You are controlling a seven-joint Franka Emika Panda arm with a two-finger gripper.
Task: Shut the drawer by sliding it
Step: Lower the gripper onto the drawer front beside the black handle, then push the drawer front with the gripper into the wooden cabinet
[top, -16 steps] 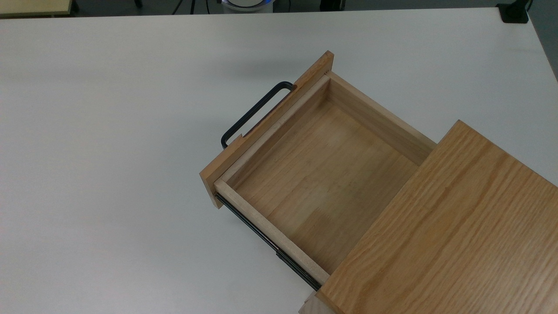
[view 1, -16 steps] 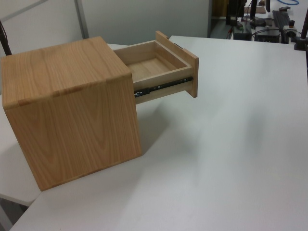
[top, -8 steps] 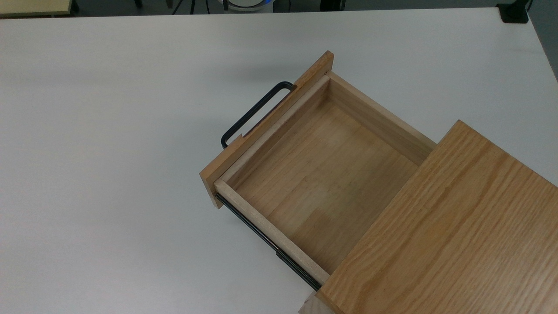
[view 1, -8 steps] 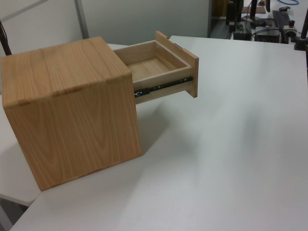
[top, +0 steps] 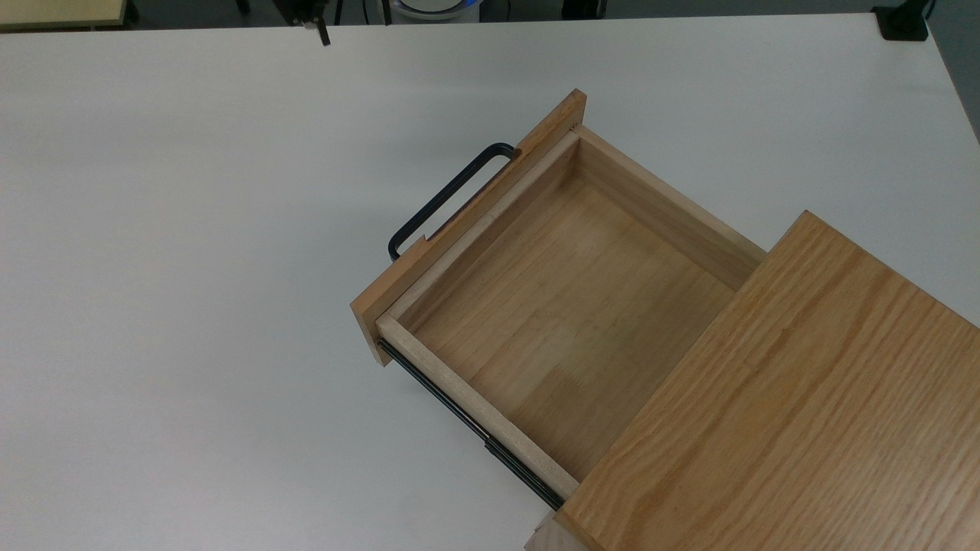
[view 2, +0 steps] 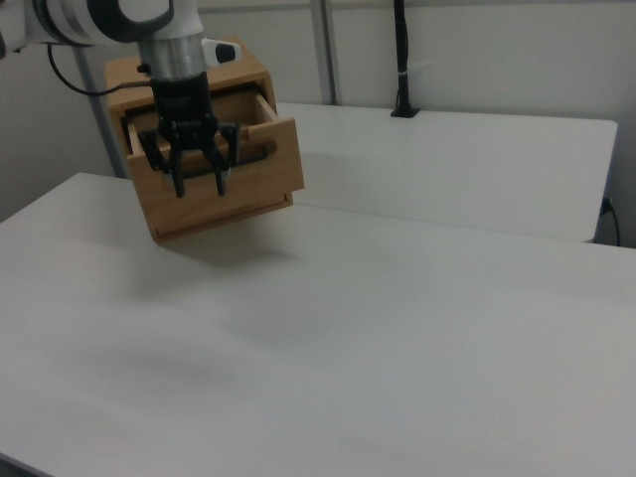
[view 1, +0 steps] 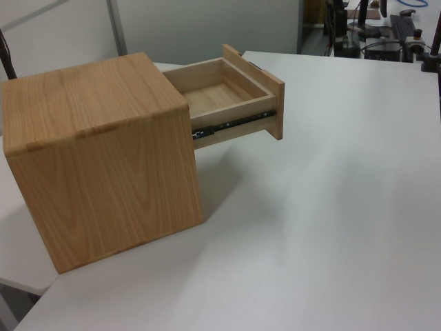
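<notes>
Drawer (top: 566, 306) pulled well out of the oak-grain cabinet (top: 781, 413), interior bare, front panel (top: 467, 229) angled toward the top view's upper left. Black U-shaped handle (top: 444, 200) on the panel's outer face, black side rail (top: 467, 417) exposed along the drawer's lower side in the top view. Cabinet sitting on the white bench (top: 191, 306), toward the bench's lower right part in the top view, running off the frame there. In the left view, cabinet (view 1: 103, 158) close to the bench's near-left corner (bottom corner slightly overhanging the bench edge), drawer (view 1: 224, 100) projecting toward the left view's right with rail (view 1: 234, 124) visible along the side wall. In the right view, drawer front (view 2: 224, 184) facing the camera near the bench's far-left corner, cabinet (view 2: 189, 65) behind it. Hand (view 2: 198, 187) pointing down, hanging in front of the drawer front in the right view, fingers spread apart, grasping nothing; contact with the panel or handle not discernible from the right view. In the top view, a finger of the hand (top: 321, 30) just peeking in at the bench's far edge, well apart from the handle. Rest of the bench surface plain white.
</notes>
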